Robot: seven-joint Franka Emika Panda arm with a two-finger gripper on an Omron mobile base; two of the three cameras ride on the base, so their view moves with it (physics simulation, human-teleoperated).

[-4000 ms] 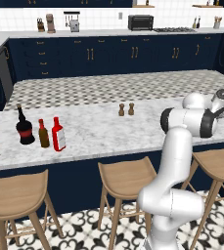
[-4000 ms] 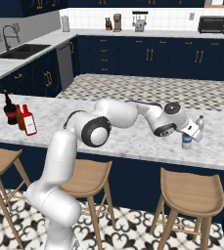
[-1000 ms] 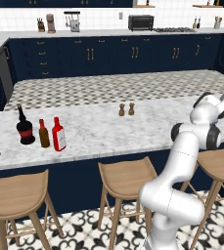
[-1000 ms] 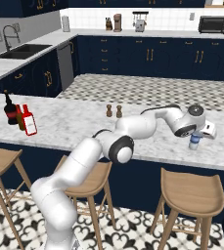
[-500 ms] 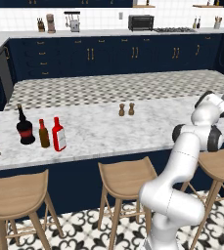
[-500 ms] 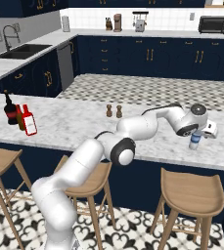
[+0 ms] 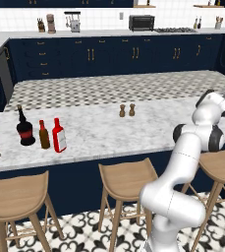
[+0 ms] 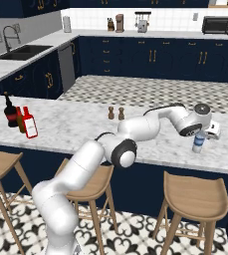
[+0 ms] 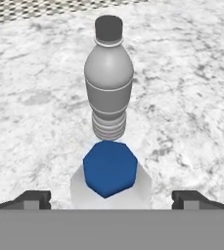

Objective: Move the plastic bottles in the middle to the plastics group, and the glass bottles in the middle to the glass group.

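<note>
Hand view: water bottle [image 9: 109, 171] between tool [image 9: 111, 197] tips.

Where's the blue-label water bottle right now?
The water bottle stands upright at the counter's right end in the right base view, between the open tool fingers, just before the grey plastic bottle.

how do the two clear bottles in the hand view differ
The near bottle has a blue cap and sits between the open fingertips, seen from above; the far greyish bottle has a dark grey cap and stands clear beyond it. The greyish bottle shows its ribbed body with no coloured label. Both stand upright on the marble counter.
</note>
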